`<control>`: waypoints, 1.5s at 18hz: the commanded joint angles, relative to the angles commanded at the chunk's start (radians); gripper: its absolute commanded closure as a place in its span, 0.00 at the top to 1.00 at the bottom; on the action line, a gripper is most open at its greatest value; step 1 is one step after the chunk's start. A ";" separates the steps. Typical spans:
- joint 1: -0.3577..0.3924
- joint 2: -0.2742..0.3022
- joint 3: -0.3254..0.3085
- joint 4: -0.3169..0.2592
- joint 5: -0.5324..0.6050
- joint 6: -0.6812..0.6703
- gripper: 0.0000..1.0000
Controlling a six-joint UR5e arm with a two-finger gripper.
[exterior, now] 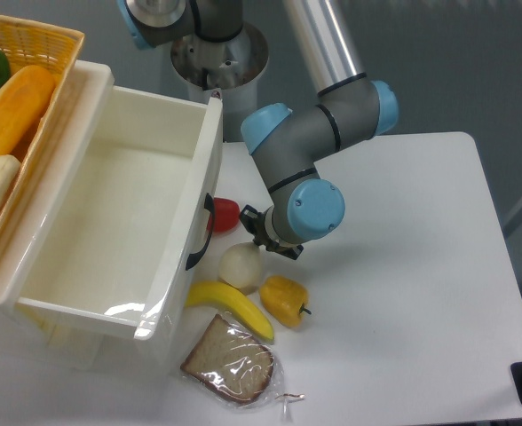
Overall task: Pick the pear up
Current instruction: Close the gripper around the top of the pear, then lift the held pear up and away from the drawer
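The pear (241,265) is a pale cream, roundish fruit lying on the white table just right of the white bin. My gripper (263,238) hangs right above the pear's upper right side. The blue wrist joint (310,211) covers most of it, so only dark parts of it show. I cannot tell how the jaws stand or whether they touch the pear.
A small red fruit (225,215) lies against the large white bin (209,169). A yellow bell pepper (283,300), a banana (232,307) and wrapped bread (229,362) lie close below the pear. A wicker basket (39,40) of food stands at the far left.
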 joint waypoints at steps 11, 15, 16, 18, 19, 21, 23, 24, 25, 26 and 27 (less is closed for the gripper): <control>0.092 0.052 0.161 -0.126 -0.025 0.000 0.00; 0.138 0.055 0.222 -0.115 -0.006 0.017 0.00; 0.141 0.052 0.244 -0.097 0.015 0.034 0.00; 0.144 0.054 0.284 -0.087 0.076 0.098 0.00; 0.153 0.055 0.296 -0.087 0.078 0.124 0.00; 0.164 0.043 0.351 -0.100 0.089 0.204 0.00; 0.164 0.034 0.379 -0.135 0.113 0.230 0.00; 0.164 0.034 0.380 -0.141 0.120 0.232 0.00; 0.164 0.034 0.383 -0.141 0.118 0.232 0.00; 0.164 0.035 0.385 -0.141 0.118 0.233 0.00; 0.166 0.038 0.385 -0.143 0.118 0.233 0.00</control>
